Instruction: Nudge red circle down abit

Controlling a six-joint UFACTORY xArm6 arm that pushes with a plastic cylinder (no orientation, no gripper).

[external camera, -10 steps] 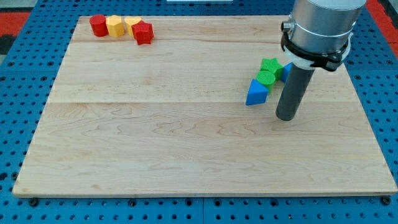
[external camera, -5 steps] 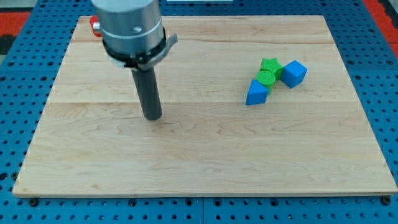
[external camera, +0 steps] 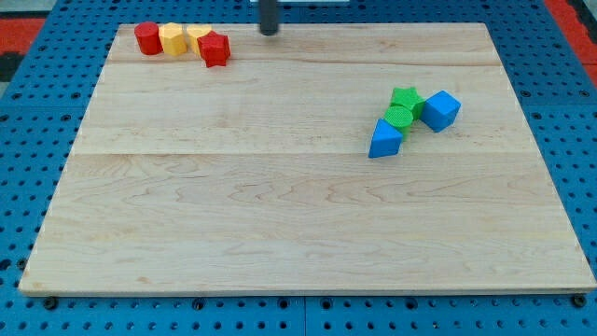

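Blue pegboard surrounds a pale wooden board (external camera: 280,215) that fills most of the view, with a strip of red showing at the view's top corners. Nearest the bottom edge the wood lies bare.

Further up, toward the right edge, four blocks cluster: a blue triangular block (external camera: 384,140), a green round block (external camera: 398,116) touching it, a green star-like block (external camera: 407,97) just behind that, and a blue cube (external camera: 440,109) on the right of the group. None of these concern the task.

At the far left corner sits a tight row: the red circle (external camera: 146,37) at the left end, a yellow block (external camera: 172,39) touching it, a second yellow block (external camera: 197,35) whose shape I cannot make out, and a red block (external camera: 215,49) of angular shape at the right end, slightly nearer the bottom.

My tip (external camera: 269,33) shows at the top edge, right of the row and well apart from the red circle. It is a bare rod, with no jaws and nothing held.

Judging by this, the nudge is not yet made: the red circle lies hard by the top edge. The tip would need to get above it, in the narrow margin there, then push it toward the bottom edge a little.
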